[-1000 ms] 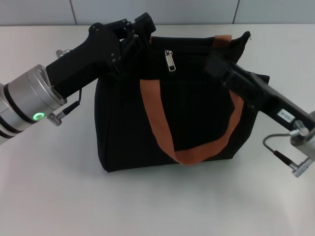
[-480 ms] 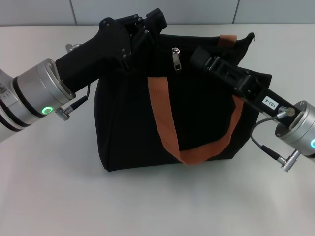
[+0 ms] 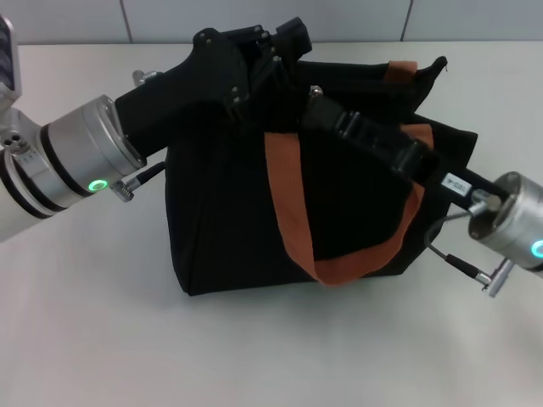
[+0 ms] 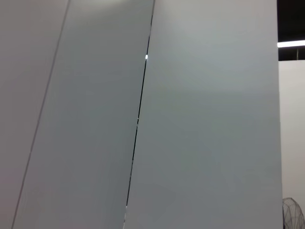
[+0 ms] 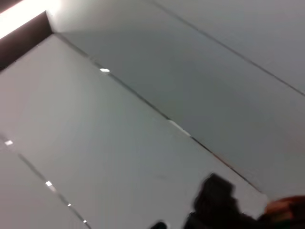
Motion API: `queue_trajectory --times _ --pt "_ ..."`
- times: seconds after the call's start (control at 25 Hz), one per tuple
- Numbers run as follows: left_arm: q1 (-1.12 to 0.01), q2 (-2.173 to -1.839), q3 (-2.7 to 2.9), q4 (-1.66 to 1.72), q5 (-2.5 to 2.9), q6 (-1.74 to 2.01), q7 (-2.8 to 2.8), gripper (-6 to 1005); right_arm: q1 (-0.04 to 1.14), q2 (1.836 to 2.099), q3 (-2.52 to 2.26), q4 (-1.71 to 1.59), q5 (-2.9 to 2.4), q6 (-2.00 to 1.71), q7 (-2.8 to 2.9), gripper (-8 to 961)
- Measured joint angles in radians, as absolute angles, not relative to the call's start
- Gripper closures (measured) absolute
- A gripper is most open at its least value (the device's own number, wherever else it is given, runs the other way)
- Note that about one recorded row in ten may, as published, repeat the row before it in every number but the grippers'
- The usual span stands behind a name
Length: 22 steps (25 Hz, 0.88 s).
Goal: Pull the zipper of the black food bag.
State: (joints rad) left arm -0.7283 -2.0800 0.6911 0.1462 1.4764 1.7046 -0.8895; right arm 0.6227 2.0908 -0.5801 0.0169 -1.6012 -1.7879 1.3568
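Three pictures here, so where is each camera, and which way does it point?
Head: looks down from the robot's head at the black bag and table; both arms show, left hand, right hand.
Left wrist: faces wall panels; no body visible.
Right wrist: faces panels too.
Shared: right wrist and head views both catch an orange strap.

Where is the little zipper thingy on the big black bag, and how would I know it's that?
Find the big boxy black food bag standing in the middle of the white table. Look along its top edge, between the left gripper and the tip of the right gripper. The zipper is the tiny shiny silver bit there, the only silver spot on the bag, unlike the wide orange-brown straps.
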Motion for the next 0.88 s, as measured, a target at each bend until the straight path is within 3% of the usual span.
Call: queue_trajectory --times 0.32,0.88 --pt "-0.740 -2.080 0.692 0.140 1.471 1.685 -0.880 925 0.572 2.086 -0.567 0.000 -1.595 -1.924 1.116 573" --pt "-0.761 -2.080 0.693 0.141 1.472 1.682 -0.866 916 0.539 2.082 -0.610 -0.321 -1.601 -1.782 1.647 574"
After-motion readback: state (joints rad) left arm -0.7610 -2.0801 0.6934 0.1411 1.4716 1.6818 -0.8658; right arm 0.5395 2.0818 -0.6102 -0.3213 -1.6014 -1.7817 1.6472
